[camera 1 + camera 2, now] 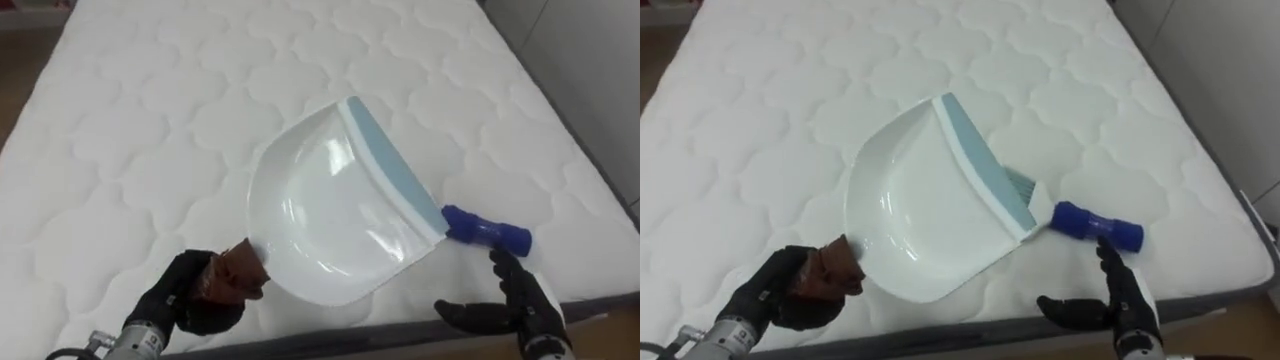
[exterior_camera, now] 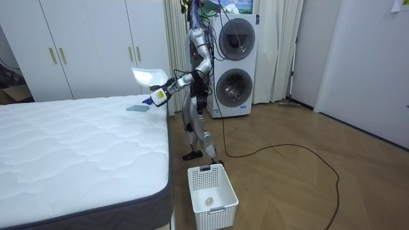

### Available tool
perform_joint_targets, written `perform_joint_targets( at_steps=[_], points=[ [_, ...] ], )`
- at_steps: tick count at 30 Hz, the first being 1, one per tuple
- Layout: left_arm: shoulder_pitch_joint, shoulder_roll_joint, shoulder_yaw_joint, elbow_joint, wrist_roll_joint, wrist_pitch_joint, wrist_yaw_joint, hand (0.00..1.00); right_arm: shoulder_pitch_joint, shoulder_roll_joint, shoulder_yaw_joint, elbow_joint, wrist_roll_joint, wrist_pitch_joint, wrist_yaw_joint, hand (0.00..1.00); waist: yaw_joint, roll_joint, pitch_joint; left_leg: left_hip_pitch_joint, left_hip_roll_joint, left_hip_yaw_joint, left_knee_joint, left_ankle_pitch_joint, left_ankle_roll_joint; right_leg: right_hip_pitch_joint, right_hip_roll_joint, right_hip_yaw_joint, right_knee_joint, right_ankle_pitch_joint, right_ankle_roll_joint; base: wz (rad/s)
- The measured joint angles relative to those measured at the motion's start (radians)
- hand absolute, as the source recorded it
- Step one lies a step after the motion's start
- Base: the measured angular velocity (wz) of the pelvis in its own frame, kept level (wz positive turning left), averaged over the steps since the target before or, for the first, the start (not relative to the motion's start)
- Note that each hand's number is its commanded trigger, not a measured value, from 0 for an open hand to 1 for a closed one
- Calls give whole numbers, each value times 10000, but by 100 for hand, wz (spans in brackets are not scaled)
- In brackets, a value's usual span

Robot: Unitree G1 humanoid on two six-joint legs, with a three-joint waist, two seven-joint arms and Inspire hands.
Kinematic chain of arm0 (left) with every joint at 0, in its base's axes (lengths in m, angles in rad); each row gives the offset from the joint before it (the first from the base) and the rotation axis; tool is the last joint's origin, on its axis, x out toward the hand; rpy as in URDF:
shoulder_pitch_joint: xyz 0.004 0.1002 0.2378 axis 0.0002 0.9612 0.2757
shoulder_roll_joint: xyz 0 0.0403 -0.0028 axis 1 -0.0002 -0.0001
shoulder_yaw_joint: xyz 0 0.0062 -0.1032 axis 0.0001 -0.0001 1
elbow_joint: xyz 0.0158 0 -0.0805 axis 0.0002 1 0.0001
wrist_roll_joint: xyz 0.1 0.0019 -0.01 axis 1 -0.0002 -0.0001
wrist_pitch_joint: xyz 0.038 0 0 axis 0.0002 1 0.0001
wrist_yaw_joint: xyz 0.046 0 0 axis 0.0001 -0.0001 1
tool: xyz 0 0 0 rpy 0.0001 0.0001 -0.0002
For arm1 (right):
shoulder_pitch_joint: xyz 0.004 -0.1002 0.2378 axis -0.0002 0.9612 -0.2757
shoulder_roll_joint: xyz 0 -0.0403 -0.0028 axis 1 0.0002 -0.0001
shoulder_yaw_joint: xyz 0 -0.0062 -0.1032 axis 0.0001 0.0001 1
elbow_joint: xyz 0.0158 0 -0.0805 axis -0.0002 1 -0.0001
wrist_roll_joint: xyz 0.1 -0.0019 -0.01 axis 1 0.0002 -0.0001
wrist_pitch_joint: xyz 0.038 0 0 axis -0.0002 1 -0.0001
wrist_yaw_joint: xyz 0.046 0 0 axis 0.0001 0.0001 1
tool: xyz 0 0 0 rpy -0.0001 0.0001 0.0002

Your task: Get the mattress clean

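Robot stands at the mattress (image 1: 130, 130) edge, washing machines (image 2: 236, 64) behind | left hand (image 1: 185, 300) clamped round the brown handle (image 1: 238, 272) of the white dustpan (image 1: 335, 200), held tilted above the mattress | blue-handled brush (image 1: 487, 230) lies near the edge; right hand (image 1: 515, 300) just beside it, fingers spread apart | white basket (image 2: 211, 188) on the floor

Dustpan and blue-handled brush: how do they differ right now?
The dustpan is white, brown-handled, gripped by the left hand and held above the mattress; the brush is blue-handled, lying on the mattress, ungripped, near the open right hand. Both are sweeping tools.
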Motion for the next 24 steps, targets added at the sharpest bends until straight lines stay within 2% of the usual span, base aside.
perform_joint_targets(
  at_steps=[2, 4, 7, 10, 13, 14, 16, 18, 22, 24],
  points=[
    [-37, -17, -9, 523, -105, -160, 155, 0, -203, 207, 34, 628, -261, 97, -22, 0, 200, 17, 30, 156, -97, 320, -32, -69, 111, -203, -286, -962, 400, -106, -126, -45],
    [-97, -135, 0, 1195, -134, -176, 331, 0, -295, 266, 32, 1070, -317, 178, 0, 0, 248, 92, 46, 254, -176, 271, -112, -137, 140, -308, -448, -1250, 655, -183, -165, -26],
    [-128, -309, 105, 1885, -159, -183, 380, 0, -119, 265, -30, 1492, -600, 215, 9, 0, 214, 108, 84, 258, -204, 98, -290, -319, 160, -367, -500, -1385, 700, -191, -137, 8],
    [-115, -488, 125, 2488, -125, -194, 864, 0, -89, 273, -78, 2124, -739, 197, -6, 0, 260, 60, 50, 230, -222, -76, -260, -299, 190, -248, -507, -1380, 536, -63, -88, 15],
    [-30, -525, 184, 2590, -158, -259, 1275, 0, 61, 273, -99, 2229, -1082, 196, -84, 0, 297, -1, 27, 224, -221, -215, -273, -255, 202, -152, -501, -1403, 468, -19, -55, 11],
    [-32, -573, 383, 2860, -180, -533, 1426, 0, 67, 272, -104, 2280, -1272, 155, -101, 0, 371, -22, 13, 262, -205, -235, -313, -246, 191, -105, -478, -1406, 413, -17, -59, 0],
    [-32, -650, 792, 3420, -196, -837, 1737, 0, 96, 273, -120, 2466, -1349, 46, -101, 0, 458, -54, -5, 454, -134, -316, -404, -246, 187, 97, -355, -1397, 256, 21, -92, -8],
    [-26, -658, 1069, 3984, -378, -888, 2183, 0, 136, 272, -155, 2644, -1345, -14, -99, 0, 490, -90, -6, 615, -81, -445, -468, -245, 185, 308, -294, -1500, 102, 48, -133, -1],
    [-51, -879, 1707, 5084, -884, -878, 3166, 0, 381, 286, -478, 3152, -1374, -7, -101, 0, 536, -110, -8, 843, 63, -577, -659, -243, 169, 652, -157, -1609, -238, 56, -133, 8],
    [-58, -951, 1744, 5542, -1206, -875, 3540, 0, 470, 287, -587, 3291, -1370, -11, -104, 0, 546, -80, 3, 890, 98, -597, -727, -242, 168, 746, -127, -1638, -394, 71, -117, 3]
  ],
)
